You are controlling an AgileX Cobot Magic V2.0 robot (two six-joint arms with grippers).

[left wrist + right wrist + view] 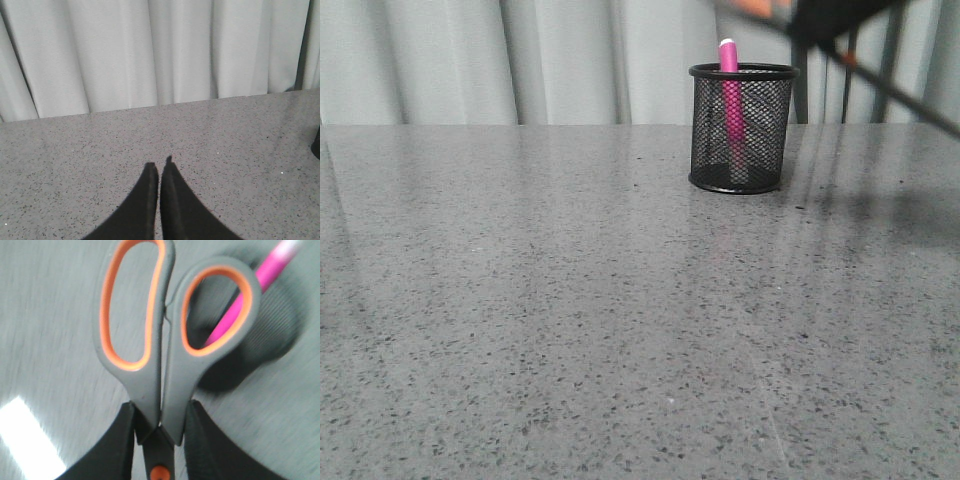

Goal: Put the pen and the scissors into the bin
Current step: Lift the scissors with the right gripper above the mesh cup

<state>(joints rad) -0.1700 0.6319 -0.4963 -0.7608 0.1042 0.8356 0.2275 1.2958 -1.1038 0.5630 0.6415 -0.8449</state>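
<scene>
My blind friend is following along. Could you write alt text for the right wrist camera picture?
The right gripper clamps grey scissors with orange-lined handles just above the orange pivot, handles pointing away from the camera. Behind them, blurred, the pink pen stands in the black mesh bin on a grey speckled table.

Grey speckled stone bench (540,330), glossy, with faint streaky reflections toward its right side. Pale grey curtain (470,60) hangs in vertical folds directly behind the far edge, spanning the full width. Dark shadow falls near the right edge.

Left hand (159,175) closed, right hand (159,427) clamped.
</scene>
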